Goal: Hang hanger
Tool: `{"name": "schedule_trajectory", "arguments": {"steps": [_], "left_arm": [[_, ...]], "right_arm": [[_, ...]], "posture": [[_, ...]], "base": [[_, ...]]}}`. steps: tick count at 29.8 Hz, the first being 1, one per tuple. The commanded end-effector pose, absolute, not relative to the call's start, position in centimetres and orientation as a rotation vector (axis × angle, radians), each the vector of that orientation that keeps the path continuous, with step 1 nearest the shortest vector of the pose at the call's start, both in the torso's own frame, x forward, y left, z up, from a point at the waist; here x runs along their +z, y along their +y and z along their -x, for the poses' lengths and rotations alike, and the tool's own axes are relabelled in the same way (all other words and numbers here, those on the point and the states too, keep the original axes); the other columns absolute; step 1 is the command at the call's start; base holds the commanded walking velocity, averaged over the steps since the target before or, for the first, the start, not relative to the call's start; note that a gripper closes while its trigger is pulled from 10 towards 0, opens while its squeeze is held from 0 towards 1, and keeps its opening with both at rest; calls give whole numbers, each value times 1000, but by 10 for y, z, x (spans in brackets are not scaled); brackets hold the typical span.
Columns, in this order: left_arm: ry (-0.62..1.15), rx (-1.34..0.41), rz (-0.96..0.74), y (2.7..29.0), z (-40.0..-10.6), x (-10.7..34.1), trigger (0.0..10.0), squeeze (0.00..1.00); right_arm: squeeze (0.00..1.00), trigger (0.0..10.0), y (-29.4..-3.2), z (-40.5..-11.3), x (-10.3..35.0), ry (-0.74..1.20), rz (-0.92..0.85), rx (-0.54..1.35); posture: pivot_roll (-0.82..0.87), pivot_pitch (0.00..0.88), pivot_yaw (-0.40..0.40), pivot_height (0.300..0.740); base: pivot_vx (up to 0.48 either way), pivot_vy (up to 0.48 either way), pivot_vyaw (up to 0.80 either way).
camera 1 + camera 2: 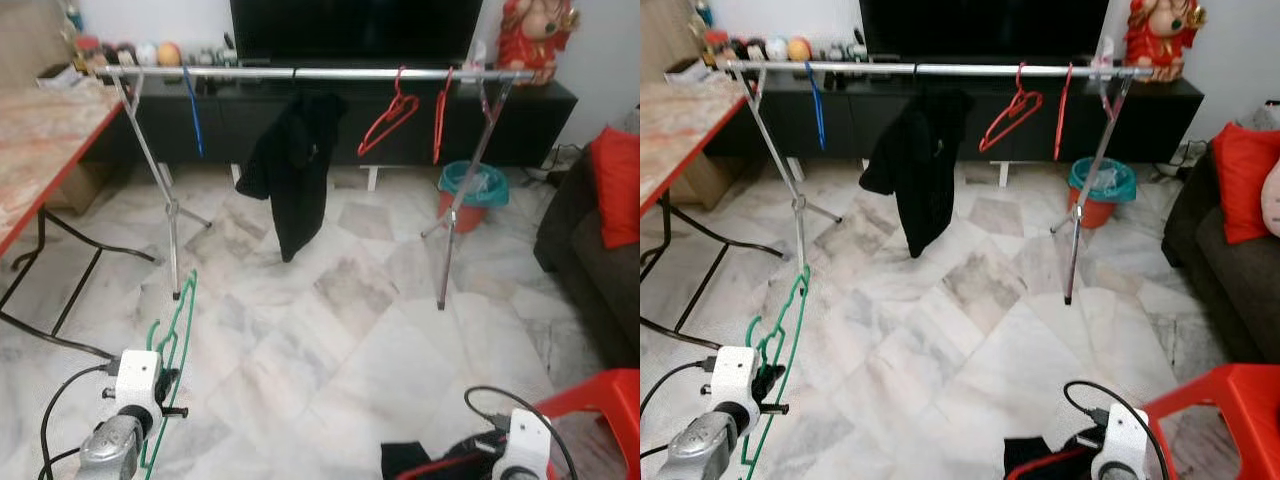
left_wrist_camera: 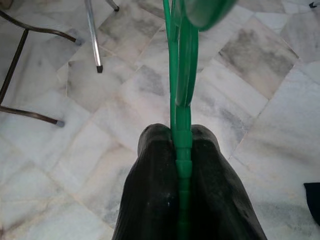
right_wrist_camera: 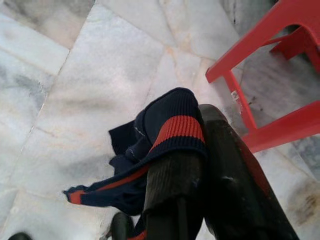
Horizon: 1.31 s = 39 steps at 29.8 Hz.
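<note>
With the left claw (image 2: 182,150) clamped on the green hanger (image 1: 176,330) and the right claw (image 3: 200,150) gripping a navy garment (image 3: 150,155), the clothes rail (image 1: 320,73) ahead already carries a black garment (image 1: 295,165) and red hangers (image 1: 390,115).

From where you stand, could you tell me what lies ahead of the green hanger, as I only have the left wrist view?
Observer: A clothes rail stands across the room ahead; the left gripper is shut on the green hanger, well above the floor.
Operator: Thank you. Is anything already on that rail?
Observer: Yes: a blue hanger near its left end, a black garment in the middle, and two red hangers towards the right.
Operator: And what is the other arm doing, please?
Observer: The right gripper holds a navy garment with red stripes, beside a red chair.
</note>
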<state>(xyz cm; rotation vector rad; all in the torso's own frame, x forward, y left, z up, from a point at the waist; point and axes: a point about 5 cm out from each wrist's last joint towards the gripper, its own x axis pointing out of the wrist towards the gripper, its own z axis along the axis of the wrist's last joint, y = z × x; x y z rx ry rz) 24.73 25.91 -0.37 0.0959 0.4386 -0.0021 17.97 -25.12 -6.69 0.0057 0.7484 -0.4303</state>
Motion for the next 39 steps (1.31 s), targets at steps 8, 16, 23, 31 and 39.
{"name": "schedule_trajectory", "arguments": {"steps": [8,16,23,31,39], "left_arm": [[303,-180,-185,268,-274,43,10000,0],[263,-506,-226,242,-293,83,10000,0],[276,-746,-233,216,-292,105,10000,0],[354,-1006,-264,190,-277,120,10000,0],[419,-1091,-289,179,-269,126,10000,0]], "right_arm": [[0,10000,-272,-284,19,395,124,-325],[0,10000,-243,-340,67,387,323,-100],[0,10000,-204,-359,81,386,347,88],[0,10000,-178,-373,95,371,357,82],[0,10000,-157,-381,105,372,305,56]], "posture": [[-89,0,-20,740],[-89,0,-23,740],[-83,0,-22,740],[-80,0,-25,740],[-75,0,-24,740]], "base": [[0,0,0],[0,0,0],[0,0,0],[0,0,0],[0,0,0]]}}
